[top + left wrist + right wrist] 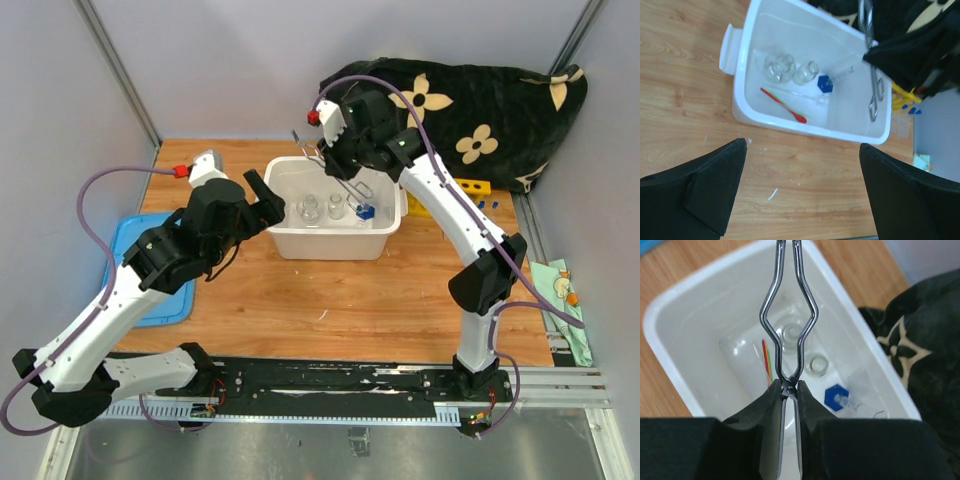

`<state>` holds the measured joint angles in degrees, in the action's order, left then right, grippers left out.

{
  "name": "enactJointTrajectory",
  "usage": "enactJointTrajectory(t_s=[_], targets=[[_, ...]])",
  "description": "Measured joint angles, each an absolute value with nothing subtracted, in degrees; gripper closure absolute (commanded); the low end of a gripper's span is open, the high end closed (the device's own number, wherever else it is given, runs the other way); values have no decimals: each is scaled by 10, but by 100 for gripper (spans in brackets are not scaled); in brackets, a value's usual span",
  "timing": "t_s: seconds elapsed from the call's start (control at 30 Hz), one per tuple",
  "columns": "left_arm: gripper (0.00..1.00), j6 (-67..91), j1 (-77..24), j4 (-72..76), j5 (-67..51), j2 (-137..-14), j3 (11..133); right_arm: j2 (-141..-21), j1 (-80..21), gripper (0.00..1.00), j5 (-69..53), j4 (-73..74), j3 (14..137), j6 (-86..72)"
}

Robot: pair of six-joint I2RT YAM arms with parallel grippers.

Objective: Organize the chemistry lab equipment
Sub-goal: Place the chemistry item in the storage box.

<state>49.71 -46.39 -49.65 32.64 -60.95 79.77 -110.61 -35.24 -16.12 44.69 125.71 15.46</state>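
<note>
Pinching metal tongs (790, 315) narrowly in right fingers (767, 412), above white tub (330, 243); holding left fingers (715, 182) wide, empty (left of tub). Beware slipping from thin pinch, striking small glass beakers (780, 67) below.

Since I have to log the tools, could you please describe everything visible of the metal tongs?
The metal tongs are thin, shiny steel wire: two arms that bow apart and meet at a small pivot. The right pincer is shut on them at that pivot, holding them tilted in the air over the white tub, clear of its contents.
</note>
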Motion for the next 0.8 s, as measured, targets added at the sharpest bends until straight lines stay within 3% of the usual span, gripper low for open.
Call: enactJointTrajectory(t_s=[0.23, 0.5, 0.8], targets=[[1, 460, -346, -405, 301, -590, 794, -1080, -328, 99, -197, 403, 1081, 205], [1, 438, -225, -326, 163, -701, 806, -1080, -328, 99, -230, 385, 1071, 288], [1, 453, -152, -277, 81, -734, 796, -1080, -338, 100, -233, 377, 1053, 376]])
